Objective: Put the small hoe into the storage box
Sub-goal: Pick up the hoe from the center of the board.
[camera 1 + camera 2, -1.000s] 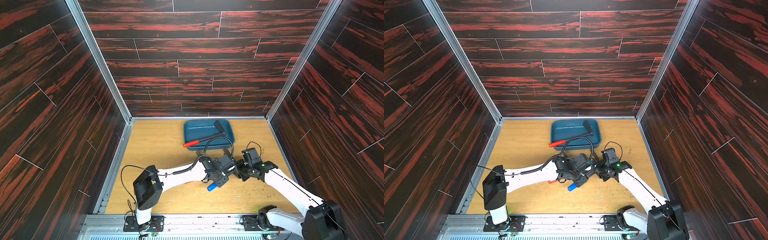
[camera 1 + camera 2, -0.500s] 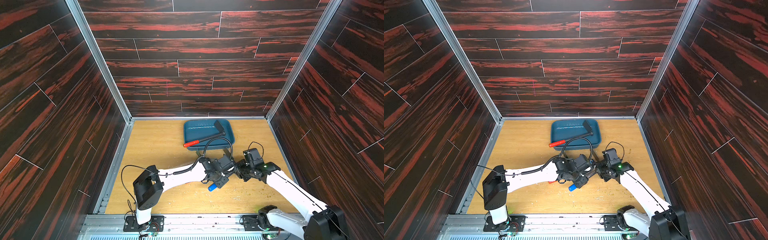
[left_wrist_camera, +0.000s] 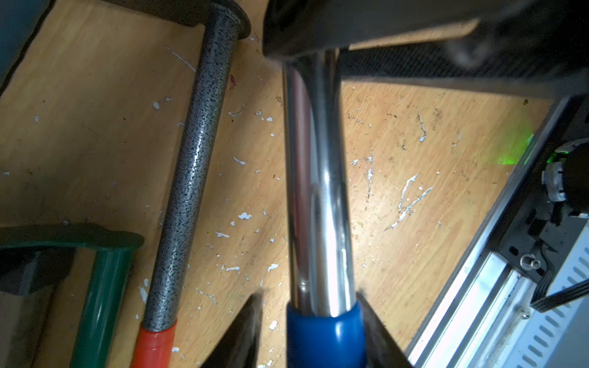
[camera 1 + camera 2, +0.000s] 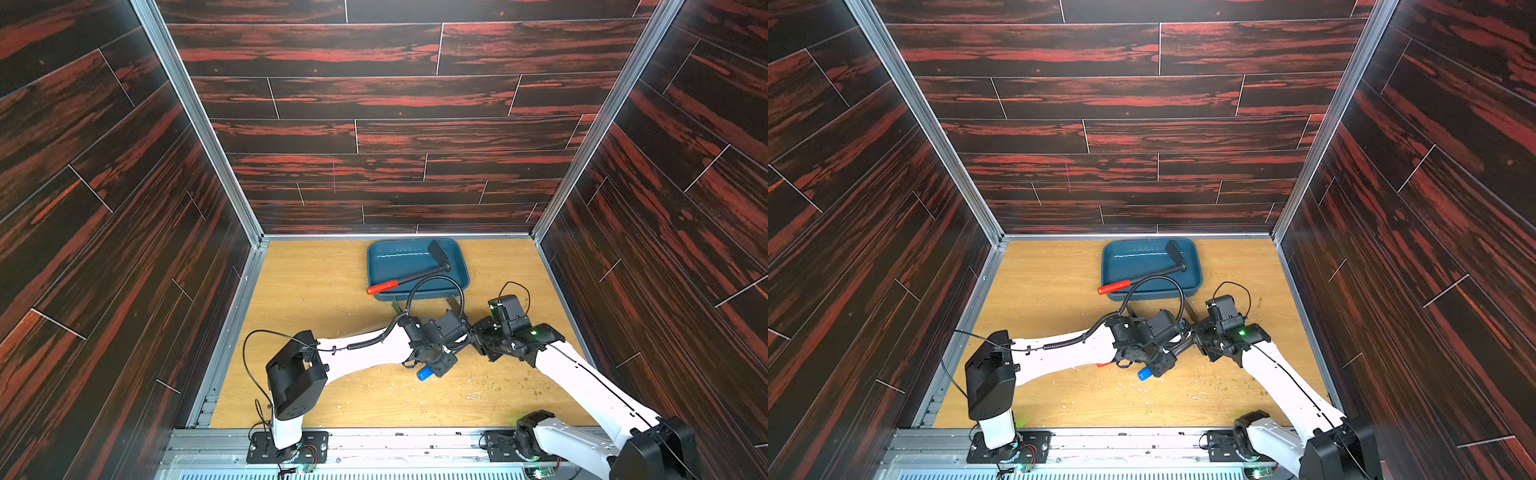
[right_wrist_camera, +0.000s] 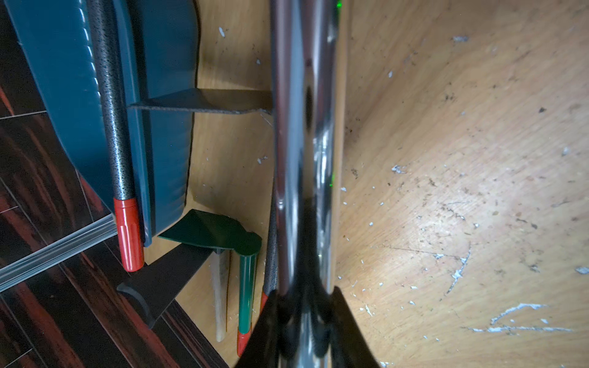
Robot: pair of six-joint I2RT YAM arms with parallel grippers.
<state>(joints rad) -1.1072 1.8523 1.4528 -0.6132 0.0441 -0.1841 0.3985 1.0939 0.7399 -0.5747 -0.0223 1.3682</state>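
Above the worktop (image 4: 332, 291), near the storage box (image 4: 376, 266) but outside it, the small hoe (image 3: 315, 191) had barely moved: the right pincer (image 5: 302, 306) clamped its chrome shaft, the left pincer (image 3: 310, 318) loosely straddled its blue grip. Boxing it remained undone.

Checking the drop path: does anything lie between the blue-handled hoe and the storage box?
Yes. A red-handled hoe lies diagonally across the storage box; a dark blade and a green blade sit between it and the blue-handled hoe.
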